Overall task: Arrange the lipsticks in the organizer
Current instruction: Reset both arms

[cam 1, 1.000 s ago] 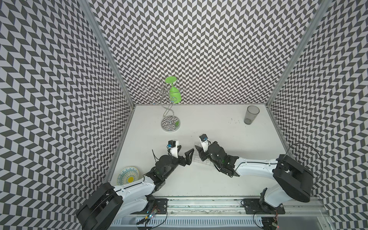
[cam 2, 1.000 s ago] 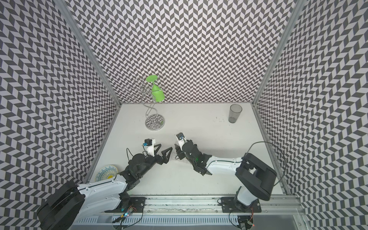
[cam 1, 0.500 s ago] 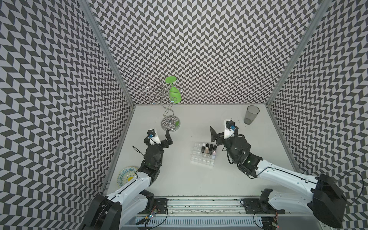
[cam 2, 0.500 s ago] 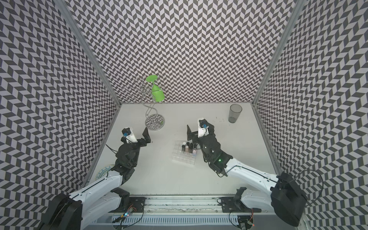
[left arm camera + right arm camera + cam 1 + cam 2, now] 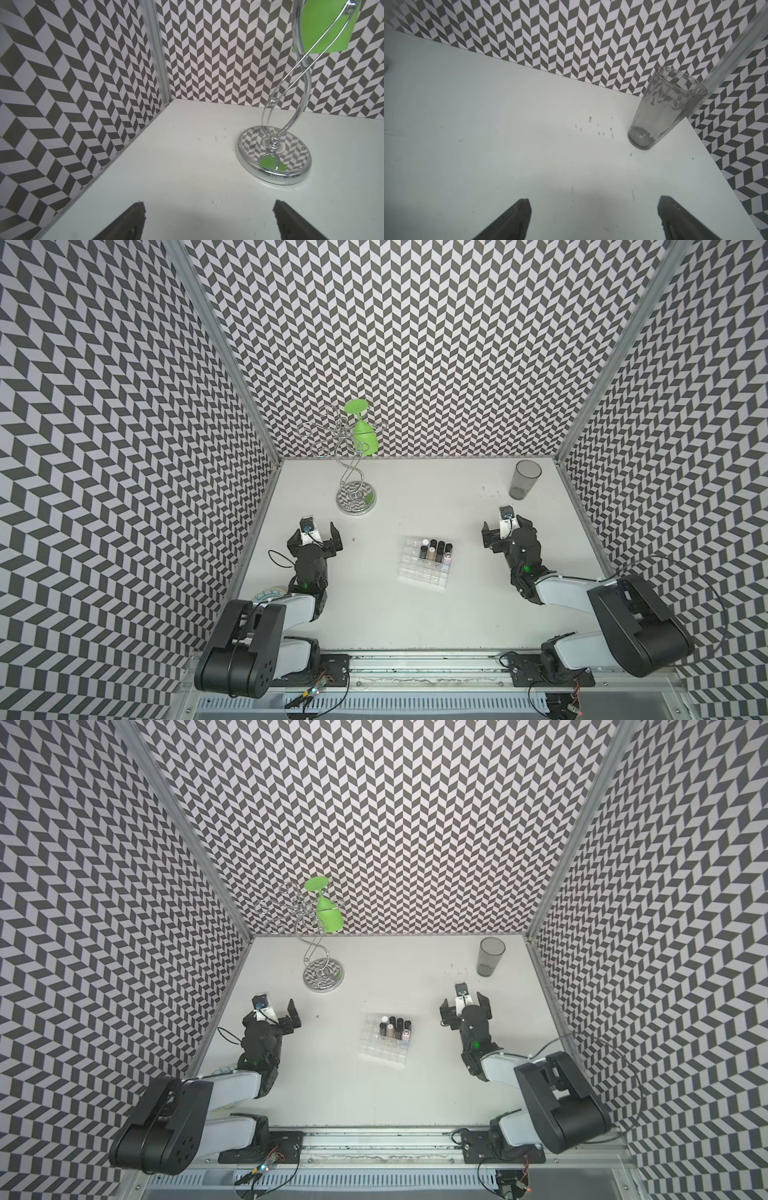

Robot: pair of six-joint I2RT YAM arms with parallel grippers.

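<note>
A robotics laboratory test cell is shown: a white tabletop is enclosed on three sides by black-and-white chevron-patterned wall panels framed by silver aluminium posts, and two black-and-white robot arms are bolted to a grey metal rail beside exposed wiring.

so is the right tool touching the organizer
Apart. In a top view the open right tool sits well to the side of the organizer, with a strip of bare table between them.
</note>
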